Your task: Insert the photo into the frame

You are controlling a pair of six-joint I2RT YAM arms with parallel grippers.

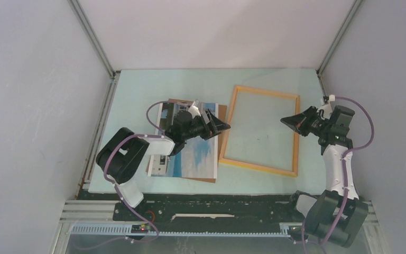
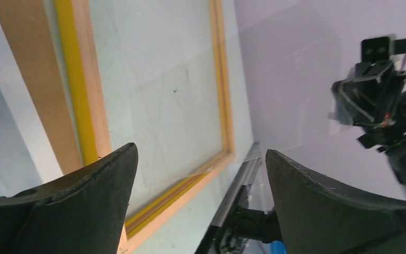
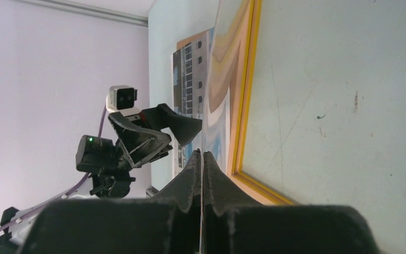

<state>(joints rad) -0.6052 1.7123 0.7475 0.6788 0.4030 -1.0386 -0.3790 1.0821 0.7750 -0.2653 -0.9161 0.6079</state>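
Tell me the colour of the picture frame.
The frame is yellow-orange, clearest in the top external view.

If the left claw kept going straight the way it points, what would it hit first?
Most likely the frame, at its near long rail, just ahead of the open left gripper. Its height is unclear, so it might pass above the rail instead.

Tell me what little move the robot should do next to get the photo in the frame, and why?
Probably lower the left gripper and close it on the photo's edge nearest the frame. Its jaws are open and empty over that edge. The photo lies on the brown board beside the frame, and the frame holds nothing yet.
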